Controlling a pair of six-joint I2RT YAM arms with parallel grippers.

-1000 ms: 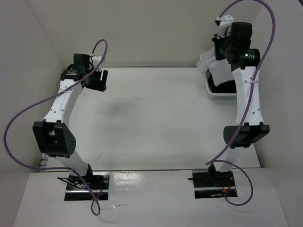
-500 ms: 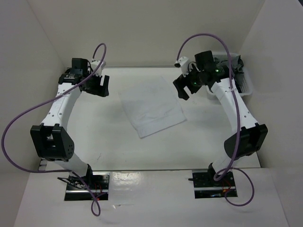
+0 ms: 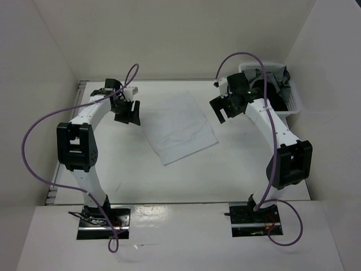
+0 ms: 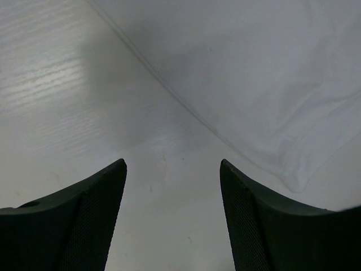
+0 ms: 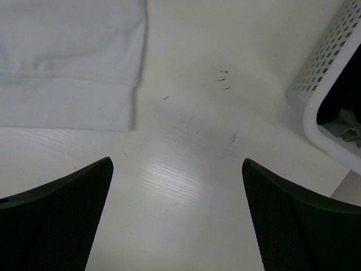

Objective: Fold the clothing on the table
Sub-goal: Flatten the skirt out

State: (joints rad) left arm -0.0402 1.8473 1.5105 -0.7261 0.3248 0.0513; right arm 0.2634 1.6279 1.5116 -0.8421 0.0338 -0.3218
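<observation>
1. Top view: the clothing (image 3: 179, 127) is laid flat and skewed on the tabletop (image 3: 141, 175), between the two arms, so that either side can be reached. The left hand (image 3: 128, 113) is held just beside its left edge and the right hand (image 3: 221, 109) just beside its right edge; neither touches it. A basket (image 3: 293, 100) with dark fabric in it is set at the far right corner, behind the right arm and well apart from the clothing
2. Left wrist view: the fingers are seen apart, with only bare tabletop between them. An edge of the clothing runs across just ahead, and nothing is seen in the way of a reach to it
3. Right wrist view: the fingers are spread wide and nothing is held. A corner of the clothing lies ahead to the left and the basket wall ahead to the right. The basket is judged the only thing near enough to be bumped
</observation>
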